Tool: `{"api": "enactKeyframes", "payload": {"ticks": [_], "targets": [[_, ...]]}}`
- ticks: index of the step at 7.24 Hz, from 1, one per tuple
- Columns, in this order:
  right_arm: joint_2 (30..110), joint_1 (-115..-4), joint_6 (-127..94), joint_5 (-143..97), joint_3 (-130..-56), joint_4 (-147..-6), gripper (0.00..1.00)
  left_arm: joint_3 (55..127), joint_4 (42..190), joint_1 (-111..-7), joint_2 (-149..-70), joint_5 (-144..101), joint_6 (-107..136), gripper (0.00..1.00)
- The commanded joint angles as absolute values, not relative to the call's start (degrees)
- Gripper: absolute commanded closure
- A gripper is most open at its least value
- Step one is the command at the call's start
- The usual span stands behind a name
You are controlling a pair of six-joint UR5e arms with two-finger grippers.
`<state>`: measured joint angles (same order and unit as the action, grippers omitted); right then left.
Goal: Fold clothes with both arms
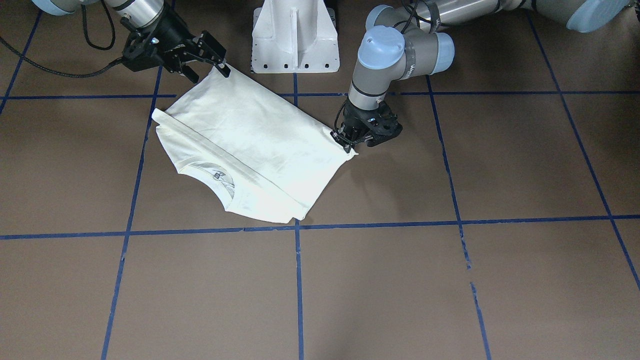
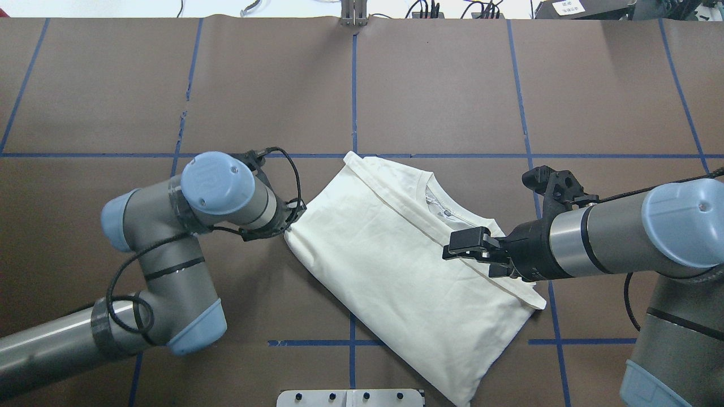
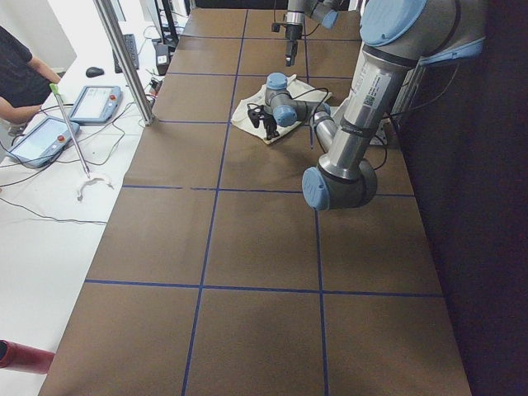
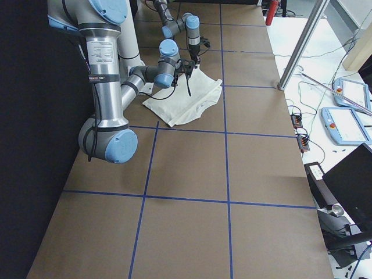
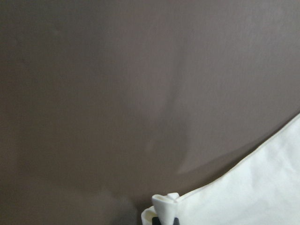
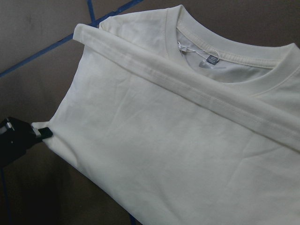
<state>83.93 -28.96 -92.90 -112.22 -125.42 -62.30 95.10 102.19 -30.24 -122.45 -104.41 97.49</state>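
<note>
The cream T-shirt [image 1: 250,145] lies folded on the brown table with its plain side up and the collar and label showing [image 6: 211,58]; no print is visible. In the overhead view the T-shirt [image 2: 396,271] sits between the arms. My left gripper [image 1: 347,142] is low at the shirt's side corner and shut on it [image 2: 289,221]. The left wrist view shows the bunched corner [image 5: 164,206] between the fingertips. My right gripper [image 1: 210,74] is open and empty, held above the shirt [image 2: 466,260], and its wrist camera looks down on the cloth.
The white pedestal base [image 1: 295,40] stands at the robot's edge, just behind the shirt. Blue tape lines [image 1: 298,280] divide the brown table [image 1: 450,280]. An operator and tablets [image 3: 41,136] are beyond the far edge, next to a metal post [image 3: 124,58].
</note>
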Motion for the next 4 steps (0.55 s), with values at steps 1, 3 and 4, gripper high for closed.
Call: {"api": "enactKeyframes", "payload": {"ticks": [1, 3, 4], "targets": [[83.9, -29.4, -92.8, -112.1, -125.0, -62.3, 0.00, 82.2, 106.0, -38.4, -129.2, -104.2, 90.2, 1.00], [83.8, -30.0, -92.8, -112.1, -124.4, -62.4, 0.00, 67.5, 114.2, -43.2, -136.8, -104.2, 86.2, 1.00], [83.8, -30.8, -92.6, -112.1, -123.5, -62.5, 0.00, 60.5, 119.2, -43.9, -141.5, -104.0, 85.4, 1.00]]}}
